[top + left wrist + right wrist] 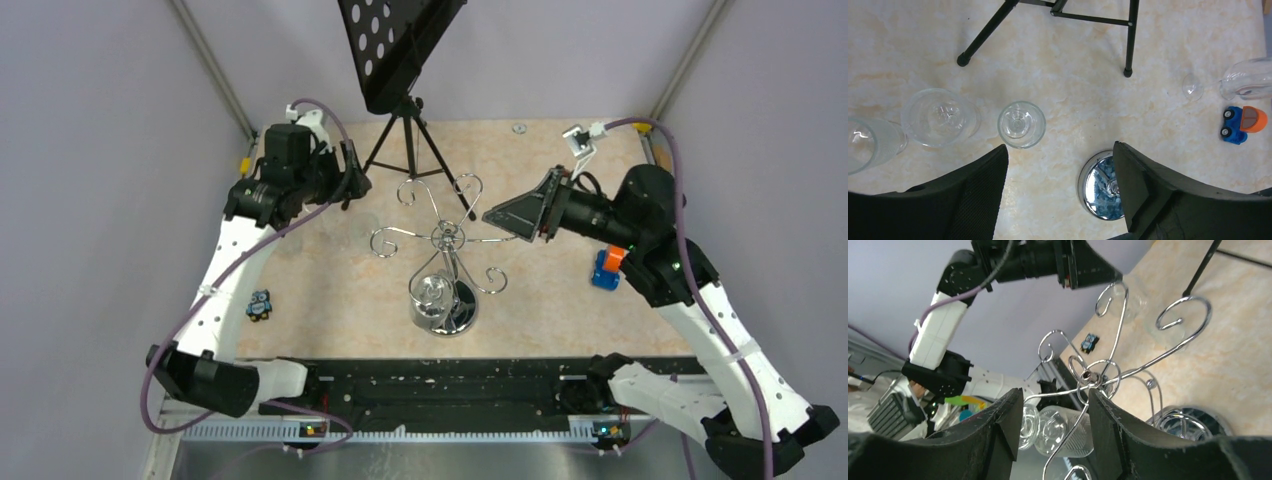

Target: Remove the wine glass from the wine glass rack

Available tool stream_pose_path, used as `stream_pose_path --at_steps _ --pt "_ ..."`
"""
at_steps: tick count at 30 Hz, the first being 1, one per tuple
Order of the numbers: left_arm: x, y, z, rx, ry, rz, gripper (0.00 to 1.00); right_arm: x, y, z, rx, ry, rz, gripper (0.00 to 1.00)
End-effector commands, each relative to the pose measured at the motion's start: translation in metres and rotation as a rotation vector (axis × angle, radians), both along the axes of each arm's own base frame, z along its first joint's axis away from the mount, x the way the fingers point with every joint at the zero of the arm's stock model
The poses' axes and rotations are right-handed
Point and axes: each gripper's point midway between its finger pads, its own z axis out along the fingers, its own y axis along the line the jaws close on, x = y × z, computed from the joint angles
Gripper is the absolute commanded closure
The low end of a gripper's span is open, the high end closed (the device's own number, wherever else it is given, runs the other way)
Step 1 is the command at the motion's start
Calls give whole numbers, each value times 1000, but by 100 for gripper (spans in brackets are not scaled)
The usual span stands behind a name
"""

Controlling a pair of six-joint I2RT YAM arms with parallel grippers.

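The chrome wine glass rack (448, 237) stands mid-table on its round mirrored base (1098, 186). One wine glass (432, 295) hangs upside down from its near arm. In the right wrist view this glass (1068, 429) shows beyond the open fingers, under the rack's hub (1091, 376). My right gripper (492, 213) (1055, 395) is open, just right of the hub, holding nothing. At the back left my left gripper (352, 185) (1060, 150) is open and empty above the table. Three glasses stand below it, the nearest (1021, 124) just beyond the left finger.
A black tripod music stand (405, 60) stands behind the rack, with its feet (963, 60) near the glasses. A blue and orange toy truck (606, 267) lies at the right, with another clear glass (1248, 77) beside it. A small blue owl figure (260, 304) sits at the left.
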Motion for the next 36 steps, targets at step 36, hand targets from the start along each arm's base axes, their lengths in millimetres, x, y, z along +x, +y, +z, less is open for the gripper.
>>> stream_pose_path --at_steps 36 --pt "1 5 -4 5 -92 -38 16 -89 94 -58 -371 -7 481 46"
